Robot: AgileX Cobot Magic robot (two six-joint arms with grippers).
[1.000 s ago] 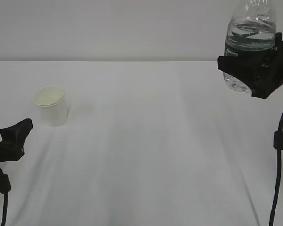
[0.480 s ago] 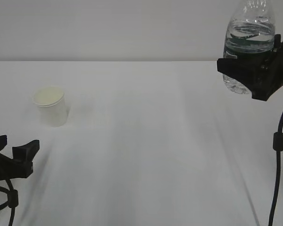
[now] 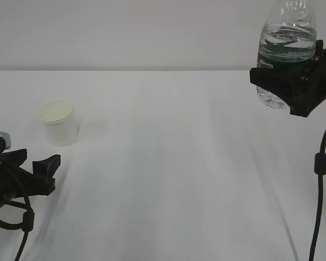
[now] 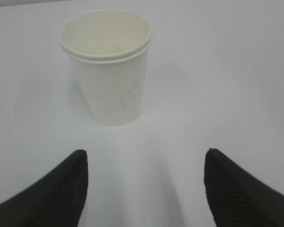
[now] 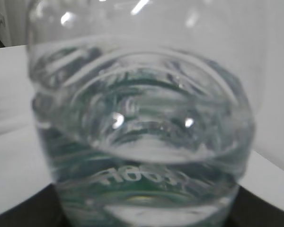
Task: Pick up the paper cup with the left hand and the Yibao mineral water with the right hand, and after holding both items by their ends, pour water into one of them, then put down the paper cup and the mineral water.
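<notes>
The paper cup (image 3: 58, 123) stands upright on the white table at the left; in the left wrist view the paper cup (image 4: 108, 66) is straight ahead, beyond the fingertips. My left gripper (image 3: 39, 161) (image 4: 145, 156) sits low just in front of the cup, open, with only bare table between its fingers. The Yibao mineral water (image 3: 287, 48) hangs upright high at the right, part full, its green band inside my right gripper (image 3: 287, 82), which is shut on it. The Yibao mineral water (image 5: 137, 127) fills the right wrist view and hides most of the right jaws.
The white table (image 3: 174, 174) runs back to a plain pale wall. A thin black cable (image 3: 318, 163) hangs down from the right gripper at the right edge. Another cable loop (image 3: 19, 220) lies under the left gripper.
My left gripper has come down toward the table and to the right, ending in front of the cup, its jaws slightly narrower. The cup, the bottle and the right gripper have stayed put.
</notes>
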